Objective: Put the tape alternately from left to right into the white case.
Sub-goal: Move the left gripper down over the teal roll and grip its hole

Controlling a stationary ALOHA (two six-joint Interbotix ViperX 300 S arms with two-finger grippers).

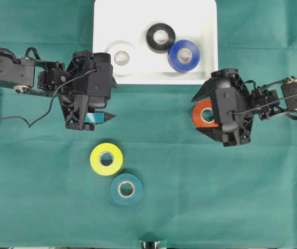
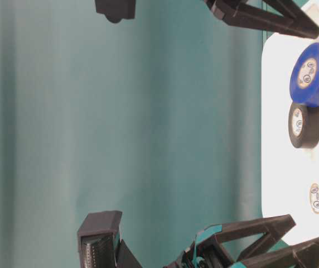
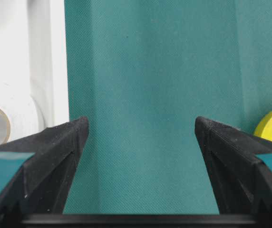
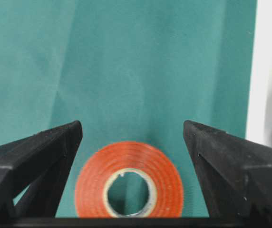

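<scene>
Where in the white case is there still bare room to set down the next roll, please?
The white case is bare along its far edge and in its far left corner, beyond the white roll. The near right part is crowded: the black roll and blue roll lie close together, apparently touching.

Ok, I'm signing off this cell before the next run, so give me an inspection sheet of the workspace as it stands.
Surface: green cloth, faintly creased.
Job's things: white case holds the white roll, black roll and blue roll. Yellow roll and teal roll lie close together on the cloth. Orange-red roll lies flat on the cloth.
Clutter: nothing seen.
Grippers: left claw open, empty. Right claw open, over the orange-red roll, not gripping.
Cables: black cable loops from the left arm.
Surroundings: nothing seen.
</scene>
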